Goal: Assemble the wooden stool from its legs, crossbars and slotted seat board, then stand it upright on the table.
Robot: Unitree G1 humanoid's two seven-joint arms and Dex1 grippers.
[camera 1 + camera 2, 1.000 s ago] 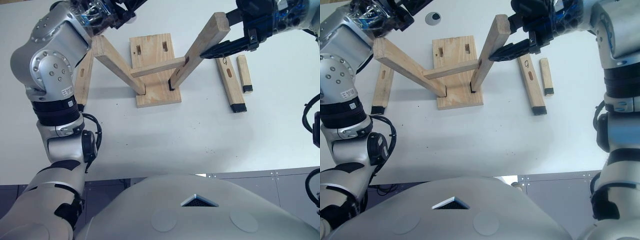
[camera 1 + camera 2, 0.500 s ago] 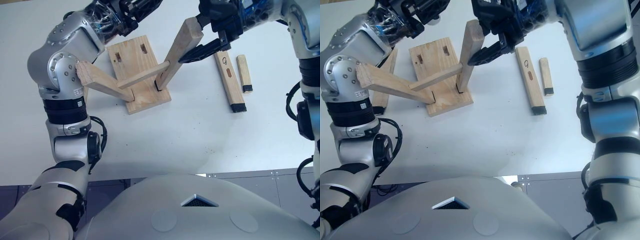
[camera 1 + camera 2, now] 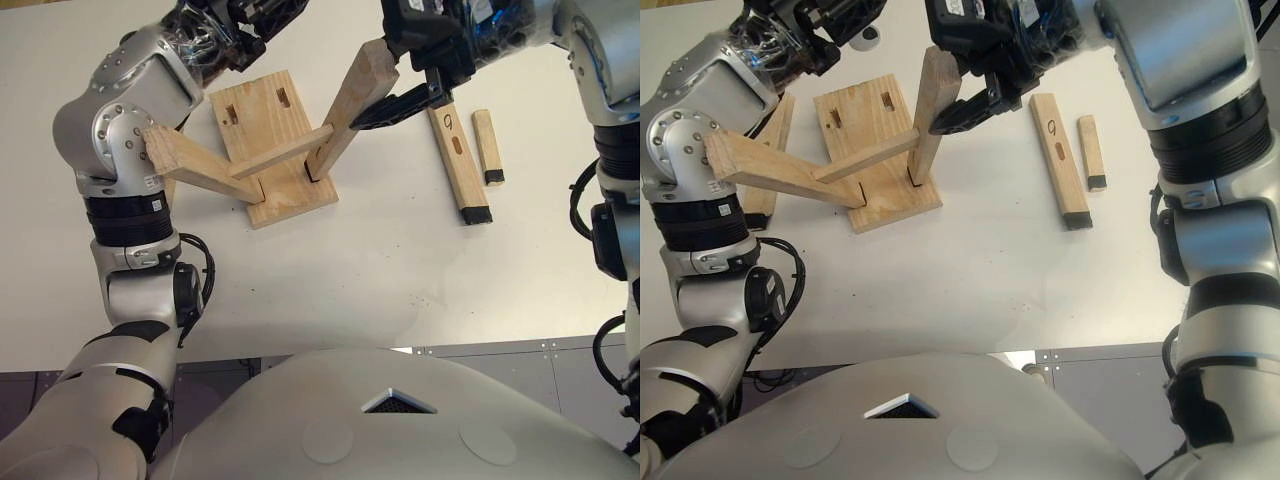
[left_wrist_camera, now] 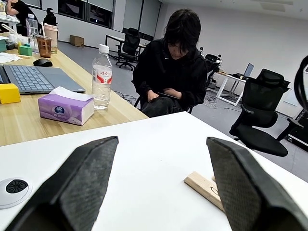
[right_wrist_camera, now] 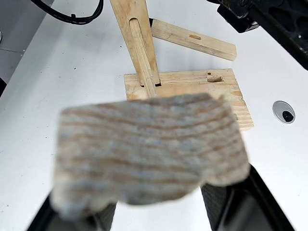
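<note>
Roughly halfway imo: seat board (image 3: 255, 120) flat on the desk (image 3: 380, 260) with left leg (image 3: 200, 168), right leg (image 3: 345, 120) and crossbar (image 3: 285, 150) slotted in, right gripper (image 3: 385, 85) jaws clamped on the right leg's top, left gripper (image 4: 159, 183) jaws wide open and empty, spare leg (image 3: 459, 160) and short bar (image 3: 487, 145) unfitted.

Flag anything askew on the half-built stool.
The left leg stands upright from the seat board, parallel to the right leg, which the right pincer grips; the crossbar between them sits slanted.

Silver arms (image 3: 112, 128), black cables (image 3: 196, 268), apparently screw-studded joints (image 3: 100, 150)
</note>
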